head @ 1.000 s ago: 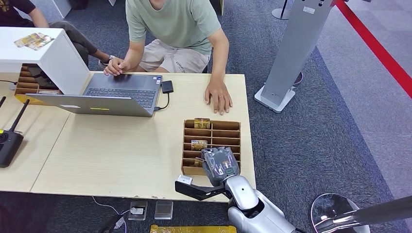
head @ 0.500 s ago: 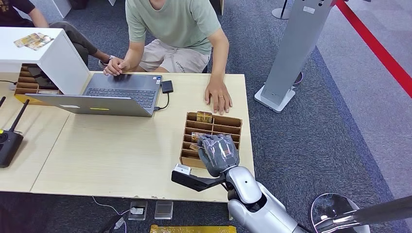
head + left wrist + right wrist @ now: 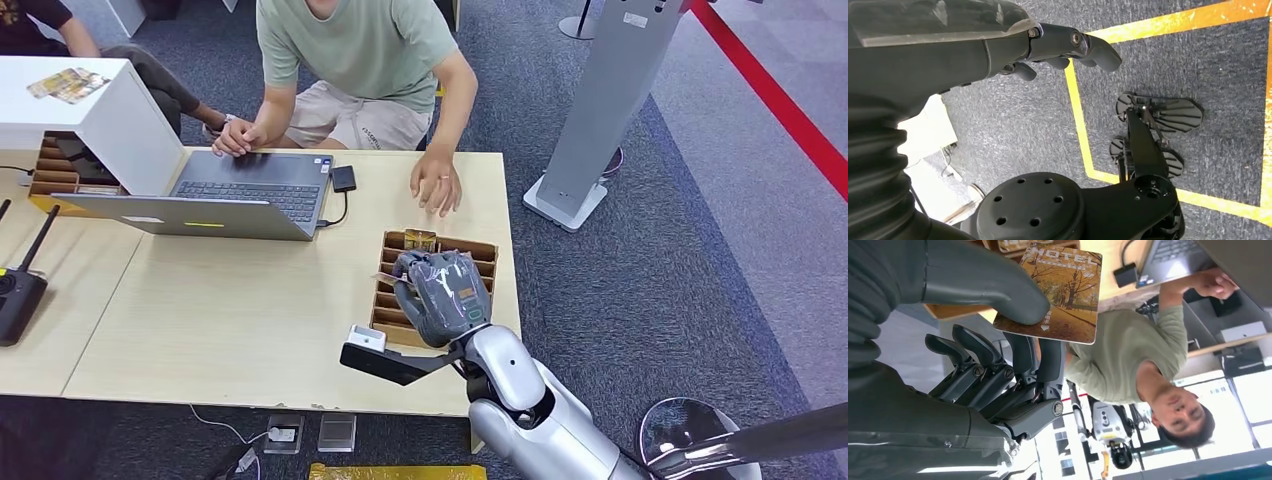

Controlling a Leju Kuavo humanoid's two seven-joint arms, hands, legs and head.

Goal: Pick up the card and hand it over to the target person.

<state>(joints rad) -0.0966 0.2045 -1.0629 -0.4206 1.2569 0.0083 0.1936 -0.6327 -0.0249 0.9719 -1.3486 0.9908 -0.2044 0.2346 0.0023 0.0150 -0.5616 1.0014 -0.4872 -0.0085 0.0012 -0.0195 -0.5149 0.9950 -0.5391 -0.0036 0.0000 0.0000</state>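
Note:
The card [image 3: 1058,292] is an autumn-tree picture card printed HOTEL, and my right hand [image 3: 973,355] pinches it between its thumb [image 3: 983,285] and fingers. In the head view that right hand [image 3: 440,295] hovers above the slotted cardboard box [image 3: 478,252], with a corner of the card [image 3: 386,279] sticking out to its left. The person in a green shirt [image 3: 355,50] sits across the table, one hand [image 3: 437,185] raised just above the tabletop beyond the box. My left hand [image 3: 973,50] hangs over the floor with nothing in it.
Another card [image 3: 419,240] stands in the box's far slot. A laptop [image 3: 240,190] lies on the wooden table [image 3: 250,300], with a white box [image 3: 90,110] and a black antenna device [image 3: 15,295] at the left. A silver stand [image 3: 600,110] is right of the table.
My right hand has lifted out of the box with the card and moved forward toward the person. The person's hand has risen off the table and drawn back slightly.

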